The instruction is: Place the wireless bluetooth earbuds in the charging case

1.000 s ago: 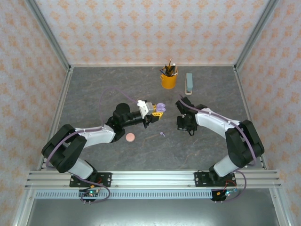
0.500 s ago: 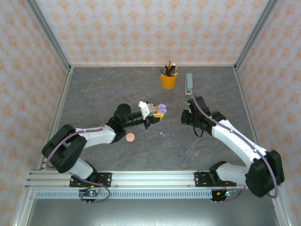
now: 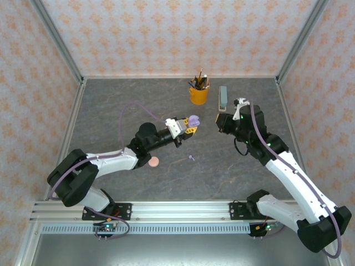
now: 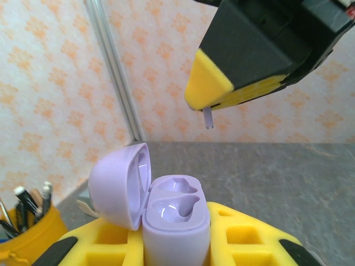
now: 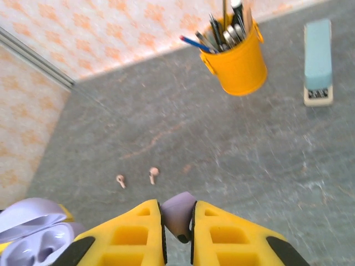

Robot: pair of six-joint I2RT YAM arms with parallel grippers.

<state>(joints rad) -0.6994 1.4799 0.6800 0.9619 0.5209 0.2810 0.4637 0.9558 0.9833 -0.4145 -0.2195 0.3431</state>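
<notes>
One lilac stemmed earbud [image 5: 177, 215] is clamped between the yellow fingers of the right gripper [image 5: 177, 226], held above and apart from the open lilac charging case [image 4: 175, 213]. The left gripper [image 3: 186, 128] grips that case. Two pale pink earbuds [image 5: 153, 175] lie on the grey tabletop [image 5: 249, 155].

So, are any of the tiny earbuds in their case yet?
Not yet. Done: the left tool holds the lilac case open, both sockets empty. In hand: the right tool pinches one lilac earbud near it. Left: that one, a second lilac earbud and two pink earbuds lying on the table.
</notes>
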